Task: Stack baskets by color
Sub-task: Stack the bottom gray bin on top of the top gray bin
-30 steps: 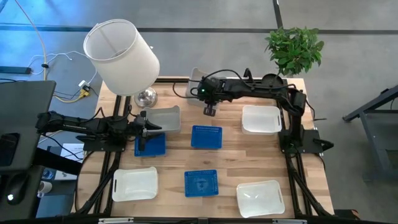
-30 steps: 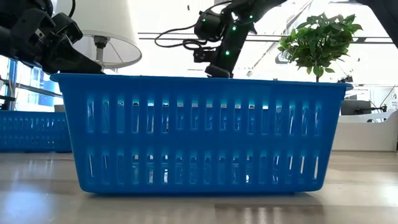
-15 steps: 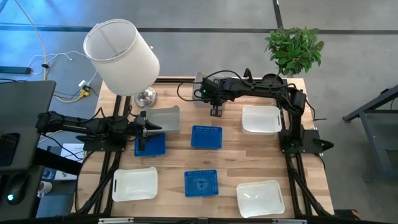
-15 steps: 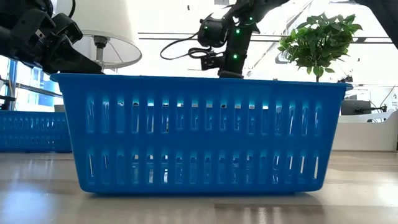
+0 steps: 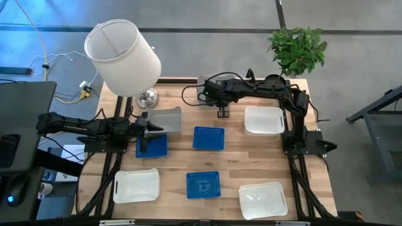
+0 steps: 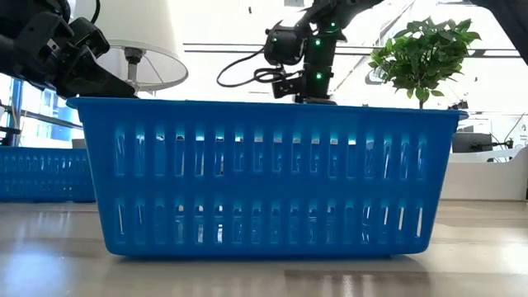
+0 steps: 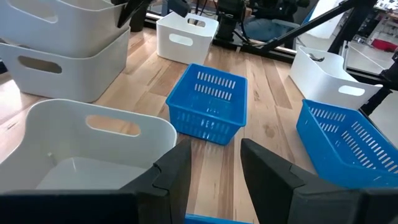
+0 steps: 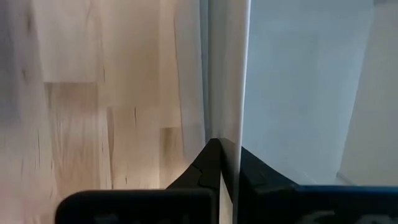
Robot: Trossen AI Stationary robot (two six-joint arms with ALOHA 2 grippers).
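Plastic, likely light and stiff: grip by rim wall | right gripper (image 5: 222, 113) pinched on grey basket (image 8: 298, 87) wall, rear table middle | left gripper (image 5: 146, 130) parted, over blue basket (image 5: 152, 145), left side.
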